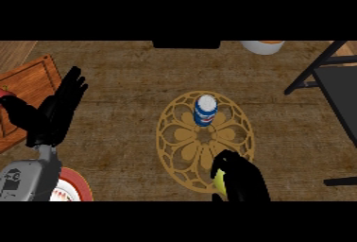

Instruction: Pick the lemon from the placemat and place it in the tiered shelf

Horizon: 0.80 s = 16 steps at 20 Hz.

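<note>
The black fingers [225, 163] of the right hand [241, 182] are curling round the small yellow-green lemon [219, 182], gripping it so that only a strip of peel is showing at the hand's left side. The lemon is sitting at the near edge of the oval tan cut-out placemat [178, 142], and whether it is touching the mat or lifted clear cannot be told. The grip is wrapping the fruit from above, which suits a round item that would otherwise roll.

A blue-and-white upright can [206, 109] is standing on the far half of the placemat, well apart from the hand, so it is not obstructing the grasp.

The black-framed tiered shelf [327, 71] is occupying the far right of the brown wood-grain desk [125, 71]. The likely next move is a lift and a carry to the right and away.

The left hand [59, 108] is resting at the left with straight, relaxed fingers, holding nothing, beside a reddish-brown wooden board [28, 80]. A red-rimmed plate [77, 186] is lying near the left forearm. A white cup [263, 46] is standing at the far edge.
</note>
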Motion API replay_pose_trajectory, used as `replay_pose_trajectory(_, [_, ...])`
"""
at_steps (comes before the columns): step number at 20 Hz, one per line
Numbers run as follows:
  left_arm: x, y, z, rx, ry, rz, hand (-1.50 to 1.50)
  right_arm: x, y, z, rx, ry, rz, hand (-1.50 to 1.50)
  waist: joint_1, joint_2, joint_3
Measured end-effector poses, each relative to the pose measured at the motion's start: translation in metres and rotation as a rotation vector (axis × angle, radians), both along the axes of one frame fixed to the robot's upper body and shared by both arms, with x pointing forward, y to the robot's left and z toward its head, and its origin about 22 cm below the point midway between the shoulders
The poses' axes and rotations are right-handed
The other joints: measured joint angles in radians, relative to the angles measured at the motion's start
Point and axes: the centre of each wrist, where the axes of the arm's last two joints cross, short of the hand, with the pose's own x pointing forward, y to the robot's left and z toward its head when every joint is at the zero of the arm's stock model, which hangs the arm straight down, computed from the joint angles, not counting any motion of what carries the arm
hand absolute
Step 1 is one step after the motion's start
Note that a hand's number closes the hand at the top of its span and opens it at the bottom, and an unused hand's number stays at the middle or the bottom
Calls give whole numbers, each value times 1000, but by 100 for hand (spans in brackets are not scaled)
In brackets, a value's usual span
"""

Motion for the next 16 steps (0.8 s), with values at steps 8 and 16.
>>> replay_pose_trajectory(8, [2,1,-4,6,1,9,0,-10,30,86,295,-273,-169,150,-3,3,7])
replay_pose_trajectory(16, [5,11,-4,1,-5,6,0,-11,15,165,360,-490,-263,150,-5,3,7])
